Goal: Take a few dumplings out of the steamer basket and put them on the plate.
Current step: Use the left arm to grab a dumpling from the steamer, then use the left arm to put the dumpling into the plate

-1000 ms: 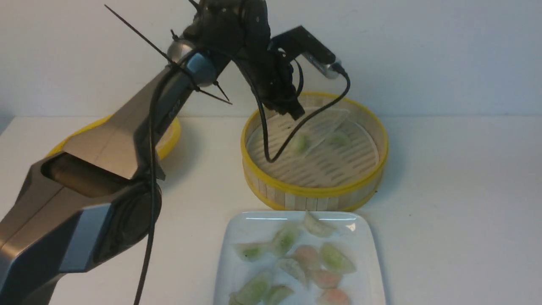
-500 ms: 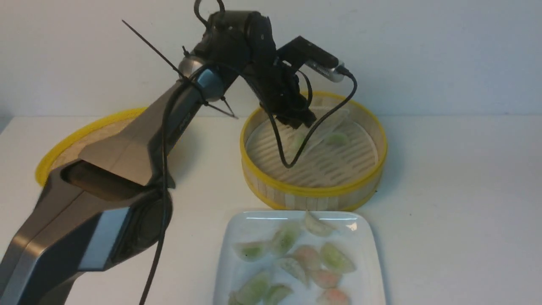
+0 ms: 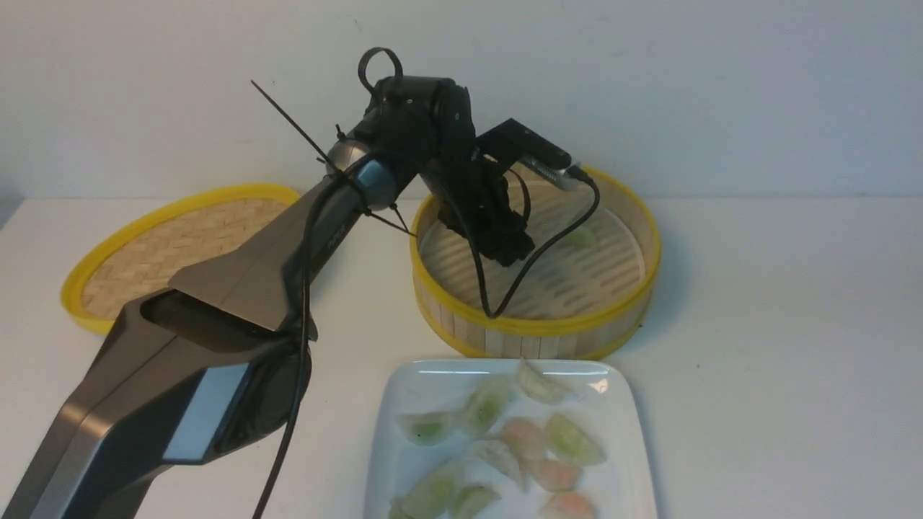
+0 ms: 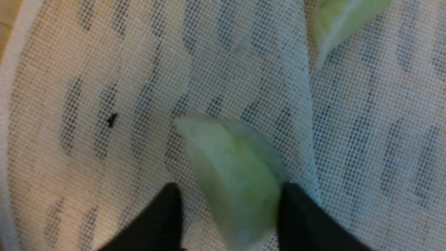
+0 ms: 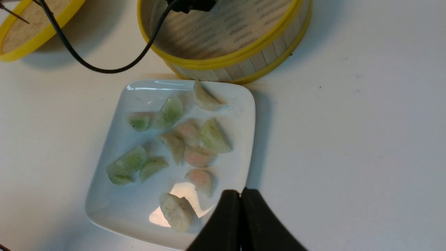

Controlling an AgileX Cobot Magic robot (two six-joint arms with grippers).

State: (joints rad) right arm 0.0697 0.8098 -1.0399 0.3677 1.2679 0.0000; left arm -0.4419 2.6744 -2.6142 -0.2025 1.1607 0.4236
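The steamer basket stands mid-table with a pale mesh liner on its floor. My left gripper is down inside it. In the left wrist view the left gripper is open, its two black fingers astride a green-filled dumpling lying on the liner; one finger touches it, the other stands slightly apart. A second green dumpling lies further in and also shows in the left wrist view. The white square plate in front holds several dumplings. My right gripper is shut and empty above the plate's edge.
The shallow woven yellow-rimmed lid lies at the left rear. Some pink-filled dumplings lie among the green ones on the plate. The left wrist camera's black cable hangs into the basket. A white wall stands behind the table.
My left arm has come down and forward, lowering the gripper from above the basket's rim to its floor, around the nearer dumpling. More of the lid now shows.
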